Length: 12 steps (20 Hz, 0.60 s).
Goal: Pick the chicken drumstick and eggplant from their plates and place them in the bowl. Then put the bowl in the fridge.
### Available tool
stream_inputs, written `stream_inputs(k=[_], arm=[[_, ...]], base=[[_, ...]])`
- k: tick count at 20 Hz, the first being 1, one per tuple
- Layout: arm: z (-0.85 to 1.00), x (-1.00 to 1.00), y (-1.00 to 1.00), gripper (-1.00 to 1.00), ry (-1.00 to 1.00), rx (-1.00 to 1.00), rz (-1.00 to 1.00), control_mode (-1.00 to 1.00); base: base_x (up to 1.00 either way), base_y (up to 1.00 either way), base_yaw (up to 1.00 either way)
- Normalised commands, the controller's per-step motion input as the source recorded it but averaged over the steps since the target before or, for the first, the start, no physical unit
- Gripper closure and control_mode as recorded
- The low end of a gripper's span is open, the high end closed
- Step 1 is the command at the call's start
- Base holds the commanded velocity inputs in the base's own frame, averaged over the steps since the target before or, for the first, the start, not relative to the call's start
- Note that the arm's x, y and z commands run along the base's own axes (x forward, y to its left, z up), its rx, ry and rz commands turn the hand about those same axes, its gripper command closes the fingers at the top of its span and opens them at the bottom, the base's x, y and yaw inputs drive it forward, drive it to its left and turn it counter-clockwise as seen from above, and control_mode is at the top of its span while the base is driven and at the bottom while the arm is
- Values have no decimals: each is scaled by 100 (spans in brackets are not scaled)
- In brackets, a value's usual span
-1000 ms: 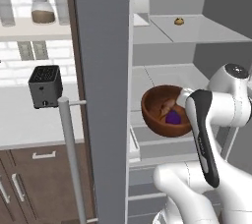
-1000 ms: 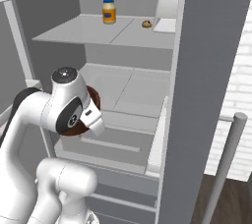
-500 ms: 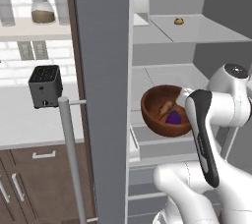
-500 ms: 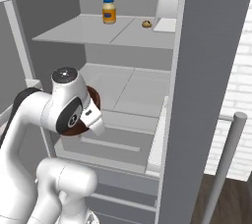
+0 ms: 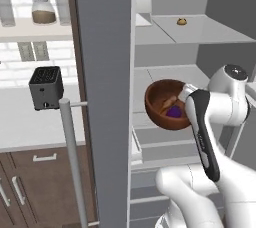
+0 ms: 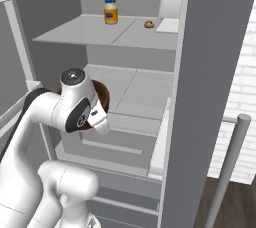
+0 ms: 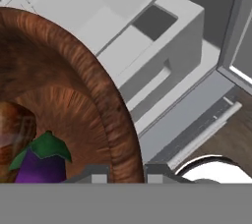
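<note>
The brown wooden bowl (image 5: 159,108) hangs tilted in front of the fridge's middle shelf (image 5: 172,73), not yet inside the open fridge (image 6: 135,89). My gripper (image 7: 127,175) is shut on the bowl's near rim (image 7: 115,120), one fingertip (image 7: 98,174) inside and the other outside. In the bowl lie the purple eggplant (image 7: 42,166) with its green cap and the golden-brown chicken drumstick (image 7: 15,129). The eggplant (image 5: 174,113) also shows from the left base view. From the right base view the arm hides most of the bowl (image 6: 102,94). The plates are out of view.
The open grey fridge door (image 5: 102,97) with its bar handle (image 5: 72,157) stands left of the bowl. A yellow jar (image 6: 111,11) and a small brown item (image 6: 148,24) sit on the upper shelf. Pale drawers (image 7: 162,46) lie below. A black toaster (image 5: 46,88) sits on the counter.
</note>
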Motion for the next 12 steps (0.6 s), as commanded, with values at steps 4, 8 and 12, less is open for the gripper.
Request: stream_inputs(k=[4, 8, 12], arm=[[-10, 97, -2, 100, 0, 12, -46, -100], [-8, 100, -1, 100, 11, 0, -41, -100], [-13, 100, -9, 100, 10, 0, -29, -100]], base=[[0, 0, 0], [0, 0, 0], [0, 0, 0]])
